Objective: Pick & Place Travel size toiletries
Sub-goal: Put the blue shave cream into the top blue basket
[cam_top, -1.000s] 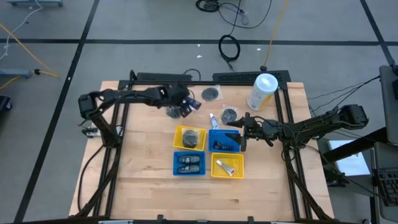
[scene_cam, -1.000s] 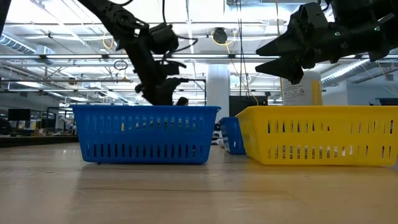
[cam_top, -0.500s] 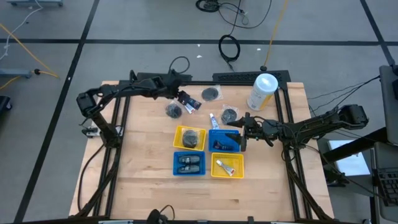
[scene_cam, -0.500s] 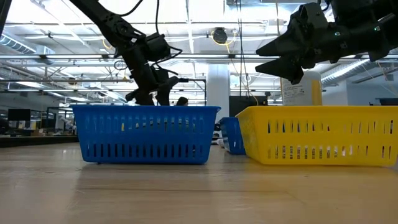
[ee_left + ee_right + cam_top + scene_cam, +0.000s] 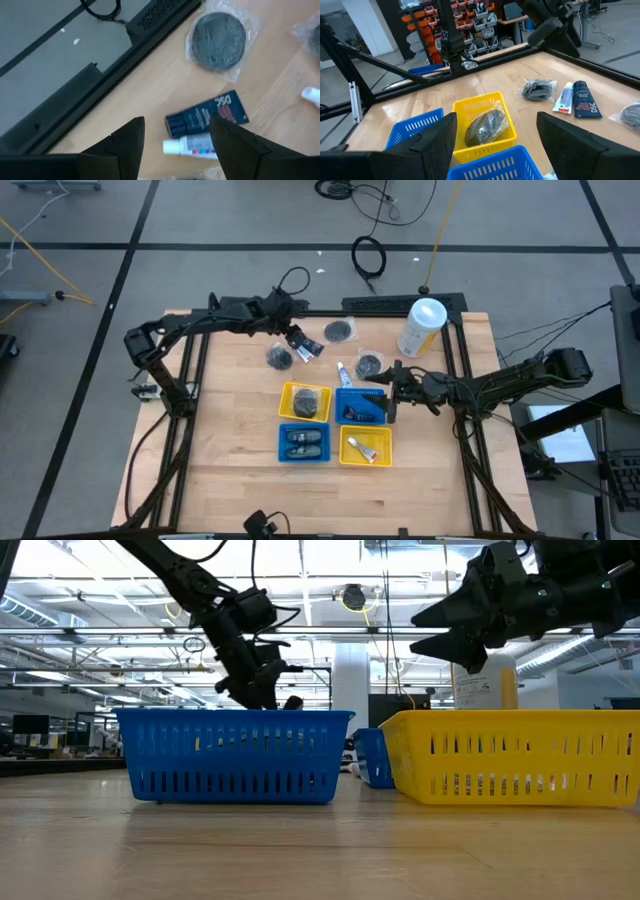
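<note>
Loose toiletries lie on the table's far half: a dark blue tube (image 5: 207,116) beside a white tube (image 5: 189,147), a round grey packet (image 5: 219,33), a crumpled grey packet (image 5: 278,357), another packet (image 5: 368,364) and a small white tube (image 5: 341,369). My left gripper (image 5: 287,327) hovers open just beyond the two tubes, its fingers (image 5: 129,145) standing apart above them. My right gripper (image 5: 391,396) hangs open over the right edge of the far blue tray (image 5: 360,406). Dark items lie in three trays, and a white tube lies in the near yellow tray (image 5: 366,445).
Four square trays stand in a block at mid-table: yellow (image 5: 304,401) and blue on the far row, blue (image 5: 304,442) and yellow on the near row. A tall white-and-cream canister (image 5: 422,327) stands at the far right. Bare wood lies toward the near edge.
My left gripper has drawn back from over the crumpled packet and tubes toward the table's far edge. The packet and tubes now show uncovered on the wood. My right arm has kept still.
</note>
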Controlling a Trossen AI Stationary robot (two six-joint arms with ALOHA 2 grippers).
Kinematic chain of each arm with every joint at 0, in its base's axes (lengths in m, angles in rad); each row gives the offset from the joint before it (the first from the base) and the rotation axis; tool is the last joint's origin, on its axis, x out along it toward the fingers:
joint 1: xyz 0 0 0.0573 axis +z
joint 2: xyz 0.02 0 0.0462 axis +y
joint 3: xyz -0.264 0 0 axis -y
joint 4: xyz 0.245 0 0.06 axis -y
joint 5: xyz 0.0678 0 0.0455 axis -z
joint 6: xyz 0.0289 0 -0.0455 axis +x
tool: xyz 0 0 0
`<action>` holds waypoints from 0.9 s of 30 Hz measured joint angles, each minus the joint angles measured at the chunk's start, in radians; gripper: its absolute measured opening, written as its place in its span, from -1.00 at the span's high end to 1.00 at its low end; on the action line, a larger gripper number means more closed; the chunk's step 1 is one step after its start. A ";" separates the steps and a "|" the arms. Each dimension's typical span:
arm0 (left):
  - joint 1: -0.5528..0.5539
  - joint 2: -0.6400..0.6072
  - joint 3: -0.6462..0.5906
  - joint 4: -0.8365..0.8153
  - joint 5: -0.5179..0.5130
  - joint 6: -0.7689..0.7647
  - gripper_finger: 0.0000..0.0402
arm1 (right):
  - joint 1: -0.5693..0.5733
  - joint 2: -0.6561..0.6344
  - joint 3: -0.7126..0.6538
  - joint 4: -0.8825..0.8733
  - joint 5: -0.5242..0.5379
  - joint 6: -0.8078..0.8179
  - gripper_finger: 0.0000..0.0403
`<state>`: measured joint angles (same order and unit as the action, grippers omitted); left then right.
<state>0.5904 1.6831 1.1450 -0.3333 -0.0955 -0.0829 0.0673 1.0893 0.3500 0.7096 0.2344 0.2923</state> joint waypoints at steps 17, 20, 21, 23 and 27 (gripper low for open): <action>-0.008 0.358 0.451 -0.466 -0.009 0.496 -0.09 | 0.000 0.001 -0.001 0.011 -0.001 -0.023 -0.31; -0.008 0.360 0.452 -0.452 -0.002 0.562 -0.09 | 0.000 0.000 -0.001 0.012 -0.001 -0.024 -0.31; -0.008 0.360 0.452 -0.450 0.004 0.577 -0.09 | 0.000 0.000 -0.001 0.012 -0.001 -0.024 -0.31; -0.010 0.360 0.452 -0.450 0.010 0.600 -0.09 | 0.000 0.000 -0.001 0.012 -0.001 -0.024 -0.31; -0.006 0.360 0.452 -0.449 0.028 0.598 -0.09 | 0.000 0.000 -0.001 0.012 -0.001 -0.024 -0.31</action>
<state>0.5841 2.0434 1.5967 -0.7821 -0.0673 0.5148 0.0677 1.0897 0.3492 0.7212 0.2337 0.2684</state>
